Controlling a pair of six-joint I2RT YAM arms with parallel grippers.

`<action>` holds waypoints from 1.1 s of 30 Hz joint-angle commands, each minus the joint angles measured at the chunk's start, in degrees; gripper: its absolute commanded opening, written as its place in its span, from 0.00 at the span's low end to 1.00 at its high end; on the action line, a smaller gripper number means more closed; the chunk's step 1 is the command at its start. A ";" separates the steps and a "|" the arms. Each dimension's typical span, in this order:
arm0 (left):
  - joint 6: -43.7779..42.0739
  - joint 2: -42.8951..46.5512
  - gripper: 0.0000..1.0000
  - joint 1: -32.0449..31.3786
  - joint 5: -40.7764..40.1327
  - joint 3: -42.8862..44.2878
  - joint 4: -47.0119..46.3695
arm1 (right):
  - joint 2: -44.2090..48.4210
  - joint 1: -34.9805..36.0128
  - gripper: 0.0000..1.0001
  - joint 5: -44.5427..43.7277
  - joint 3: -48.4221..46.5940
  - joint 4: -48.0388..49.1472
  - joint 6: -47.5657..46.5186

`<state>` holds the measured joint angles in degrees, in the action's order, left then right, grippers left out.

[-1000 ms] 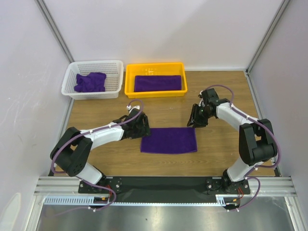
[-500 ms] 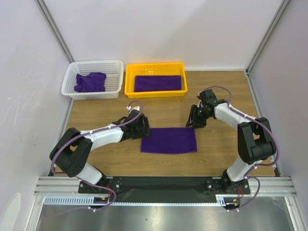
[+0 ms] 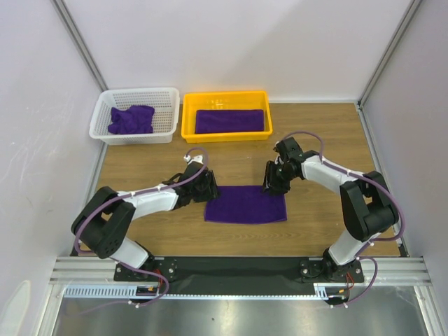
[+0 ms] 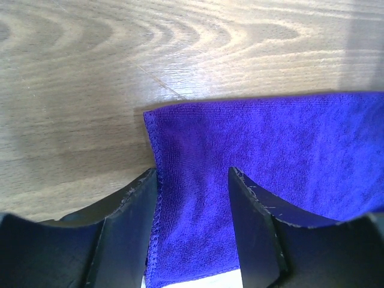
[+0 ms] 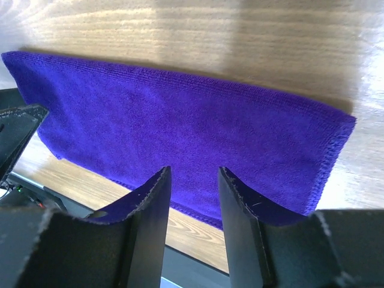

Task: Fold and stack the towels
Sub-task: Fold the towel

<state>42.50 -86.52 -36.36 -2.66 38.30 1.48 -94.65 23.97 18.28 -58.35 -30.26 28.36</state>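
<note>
A purple towel (image 3: pixel 246 204) lies flat on the wooden table (image 3: pixel 322 140), folded into a neat long shape. Everything else is told from this flat towel.

The left gripper (image 3: pixel 208 189) is low at the flat towel's far left corner. Its two black fingers (image 4: pixel 129 222) are spread apart with nothing held between them. In the left wrist view, one finger sits right at the towel's left edge and the other is over the cloth.

The right gripper (image 3: pixel 271 183) is low over the flat towel's far part, well in from its right corner. Its fingers (image 5: pixel 240 210) are spread apart too, and purple cloth shows in the gap. They hold nothing. It may be that the fingertips touch the cloth, but the views are too close to tell.

Behind the flat towel, away from the arms, sits a yellow tray (image 3: pixel 225 133). A second folded towel (image 3: pixel 232 121) lies flat inside it.

Behind the flat towel and off to the left is a white basket (image 3: pixel 133 134), just beside the tray. A crumpled towel (image 3: pixel 131 119) sits bunched up in it.
</note>
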 commanded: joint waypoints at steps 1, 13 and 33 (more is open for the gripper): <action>0.13 -0.50 0.57 -0.47 0.46 -2.97 5.20 | 2.45 0.99 0.43 -0.53 -0.01 1.43 1.08; 0.92 9.00 0.66 -1.34 -2.44 -8.77 9.95 | 4.39 2.93 0.43 -2.20 2.36 2.57 3.28; 6.89 2.14 0.03 -9.08 -15.27 -2.97 20.39 | 8.26 5.39 0.43 -7.65 6.05 0.64 3.90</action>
<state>47.66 -83.18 -44.49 -15.00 36.49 9.72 -88.14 28.58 12.25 -53.45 -29.69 31.64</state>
